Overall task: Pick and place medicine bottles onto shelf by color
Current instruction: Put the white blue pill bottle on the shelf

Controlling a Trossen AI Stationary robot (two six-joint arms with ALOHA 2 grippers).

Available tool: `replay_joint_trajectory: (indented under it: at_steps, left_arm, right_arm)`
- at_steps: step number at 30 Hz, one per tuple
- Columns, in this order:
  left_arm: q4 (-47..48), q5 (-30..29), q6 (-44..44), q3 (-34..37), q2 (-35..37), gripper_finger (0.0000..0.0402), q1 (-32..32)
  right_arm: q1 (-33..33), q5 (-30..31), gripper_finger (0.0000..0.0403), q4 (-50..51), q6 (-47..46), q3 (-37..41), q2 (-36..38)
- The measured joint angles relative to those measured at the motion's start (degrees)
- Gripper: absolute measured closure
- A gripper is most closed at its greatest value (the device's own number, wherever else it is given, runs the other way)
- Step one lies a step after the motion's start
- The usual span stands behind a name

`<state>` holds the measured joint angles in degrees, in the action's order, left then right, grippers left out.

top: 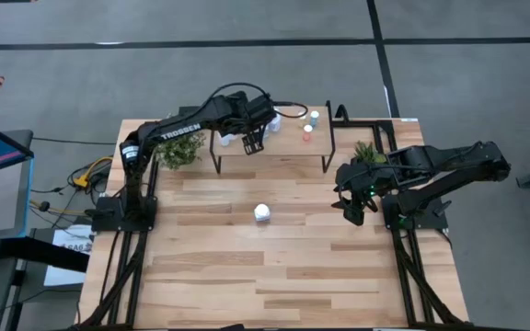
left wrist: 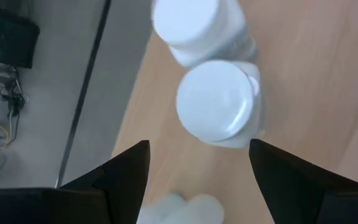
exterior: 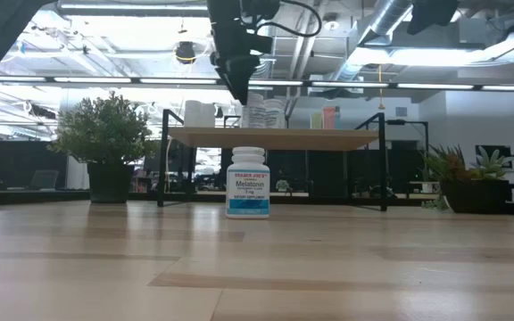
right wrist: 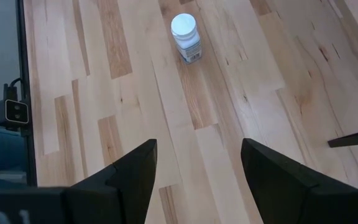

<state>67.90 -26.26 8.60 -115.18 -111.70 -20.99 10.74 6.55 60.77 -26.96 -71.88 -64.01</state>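
While the left pincer [top: 251, 142] hangs spread over the shelf's [top: 283, 145] left end, white bottles [left wrist: 216, 102] stand beneath. Melatonin bottle [top: 262, 212]: mid-bench. Right pincer [top: 355, 208]: spread, right edge.

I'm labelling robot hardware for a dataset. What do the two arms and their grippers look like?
Both arms are black. The left arm carries white TROSSEN lettering and a looping black cable; the right arm shows a small green light. Each gripper has two dark, wedge-shaped fingers.

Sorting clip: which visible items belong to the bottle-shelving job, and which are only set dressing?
Job items:
white Melatonin bottle on the table
low light-wood shelf on black frame
white bottles on the shelf
small white-capped red bottle
left gripper, open over the shelf
right gripper, open, waiting

Bystanders:
leafy potted plant
spiky potted plant
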Motion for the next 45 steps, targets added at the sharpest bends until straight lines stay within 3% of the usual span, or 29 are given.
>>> replay_joint_trajectory:
  at_steps: [7,14,22,30,36,45]
  left_arm:
    - [-1.45,0.01,1.41,-0.02,0.0,0.0141,-1.06]
    - [-0.76,-4.27,2.4,-0.3,0.0,0.0141,-1.16]
    - [6.19,-6.34,-1.05,-0.33,5.16,0.0141,2.72]
    - [14.17,5.69,-7.0,-0.42,12.08,0.0141,9.93]
    - [22.31,8.08,-7.91,-0.34,13.74,0.0141,14.53]
    - [22.09,10.6,-12.45,7.05,21.3,0.0141,18.66]
  right_arm:
    - [0.0,0.0,0.0148,0.0,-0.04,0.0,0.0]
    - [0.0,0.0,0.0148,0.0,-0.04,0.0,0.0]
    - [0.0,0.0,0.0148,-0.85,1.39,0.0,-0.23]
    - [-1.13,0.41,0.0148,-7.82,3.21,-0.05,-4.58]
    - [-3.11,0.49,0.0148,-16.07,12.56,-0.04,-12.75]
    - [-4.55,-0.85,0.0148,-28.3,20.15,-0.04,-23.46]
